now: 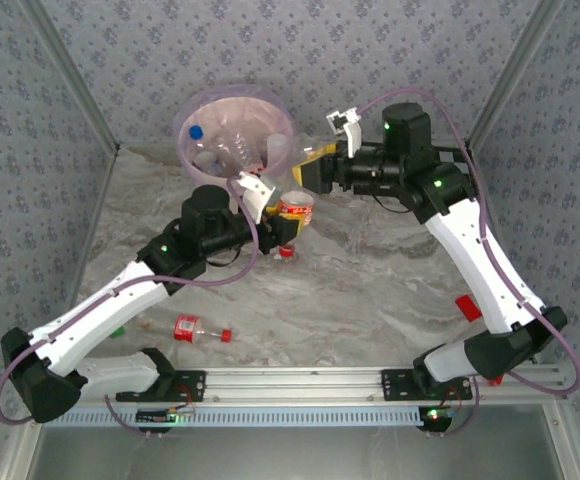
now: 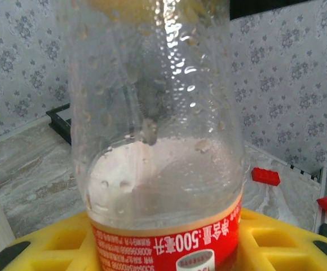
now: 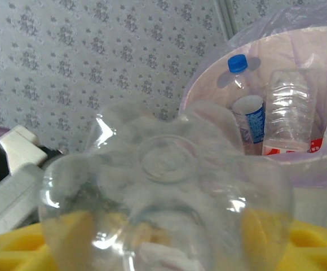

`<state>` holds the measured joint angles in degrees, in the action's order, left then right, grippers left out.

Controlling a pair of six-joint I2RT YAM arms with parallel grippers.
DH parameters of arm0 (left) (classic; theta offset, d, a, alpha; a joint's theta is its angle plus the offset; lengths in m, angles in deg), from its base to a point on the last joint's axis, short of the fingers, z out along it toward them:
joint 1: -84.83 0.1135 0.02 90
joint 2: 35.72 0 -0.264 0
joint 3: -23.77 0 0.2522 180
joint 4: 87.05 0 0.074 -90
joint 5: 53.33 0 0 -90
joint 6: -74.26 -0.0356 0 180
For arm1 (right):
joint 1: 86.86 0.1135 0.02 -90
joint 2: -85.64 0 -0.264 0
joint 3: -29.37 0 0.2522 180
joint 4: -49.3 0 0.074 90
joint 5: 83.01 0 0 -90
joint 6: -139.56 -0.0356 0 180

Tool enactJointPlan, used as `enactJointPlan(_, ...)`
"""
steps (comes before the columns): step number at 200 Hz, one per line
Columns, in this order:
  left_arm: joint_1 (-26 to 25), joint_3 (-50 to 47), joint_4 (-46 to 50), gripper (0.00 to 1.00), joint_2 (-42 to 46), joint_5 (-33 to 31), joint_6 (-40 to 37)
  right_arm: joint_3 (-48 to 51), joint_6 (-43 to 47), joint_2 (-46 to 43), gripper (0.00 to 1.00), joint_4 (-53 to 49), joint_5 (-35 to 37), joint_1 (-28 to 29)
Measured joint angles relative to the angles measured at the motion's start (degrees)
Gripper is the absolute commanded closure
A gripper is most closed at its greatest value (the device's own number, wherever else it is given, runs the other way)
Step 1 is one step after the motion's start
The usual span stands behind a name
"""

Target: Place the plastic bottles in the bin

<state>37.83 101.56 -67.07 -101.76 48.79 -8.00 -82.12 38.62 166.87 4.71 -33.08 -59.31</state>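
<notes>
**One bottle between two claws, beside the bin**

The left claw (image 1: 268,208) has its jaws partly closed on the held bottle (image 1: 296,212), a clear one with a red label. In the left wrist view the bottle stands between the claw's yellow pads (image 2: 51,243). From above, the bottle hangs just near and right of the bin (image 1: 182,140), with its red cap (image 1: 286,250) pointing down toward the worktop (image 1: 370,280).

The right claw (image 1: 308,172) sits right at the bottle's upper end. Its wrist camera looks straight at the clear ridged base from close up. I cannot tell whether its jaws are pressing on the bottle or merely standing around it.

The bin stands at the far side of the worktop, left of centre, with its pink liner folded over the rim. Inside it lie a blue-capped bottle (image 3: 239,65) and a clear crushed bottle (image 3: 287,107).

Another red-labelled bottle (image 1: 198,328) lies on its side near the left arm's base. A red block (image 1: 467,307) rests on the worktop at the right.
</notes>
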Motion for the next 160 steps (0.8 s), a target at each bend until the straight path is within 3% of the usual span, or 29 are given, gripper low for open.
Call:
enactJointPlan(16, 0.0, 0.4, 0.0, 0.73, -0.5, 0.2, -0.5, 0.0, -0.1, -0.2, 0.40, -0.5, 0.9, 0.1)
enactJointPlan(24, 0.0, 0.8, 0.3, 0.68, -0.7, 0.1, -0.7, 0.0, -0.1, -0.2, 0.41, -0.4, 1.0, 0.1)
enactJointPlan(32, 0.0, 1.2, 0.6, 0.55, -0.9, 0.1, -0.9, 0.0, -0.1, -0.3, 0.42, -0.3, 1.3, 0.1)
enactJointPlan(49, 0.0, 2.0, 1.7, 0.16, -0.9, -0.1, -1.2, 0.0, 0.1, -0.7, 0.44, -0.3, 1.8, 0.1)
enactJointPlan(66, 0.0, 3.4, 3.9, 0.03, -0.9, -1.2, -0.8, 0.0, 0.7, -1.4, 0.49, 0.4, 3.7, 0.0)
enactJointPlan(98, 5.6, 8.7, 10.3, 0.01, -0.9, -0.8, 3.6, 0.2, 0.9, -4.3, 0.56, 5.1, 8.5, -2.0)
enactJointPlan(143, 27.4, 15.1, 18.1, 0.07, -1.6, -4.7, 13.7, 4.1, 0.9, -12.8, 0.61, 13.3, 15.5, -4.5)
enactJointPlan(160, 34.2, 19.0, 20.5, 0.14, -4.3, -5.2, 16.2, 6.1, 0.9, -15.8, 0.62, 15.1, 17.4, -5.2)
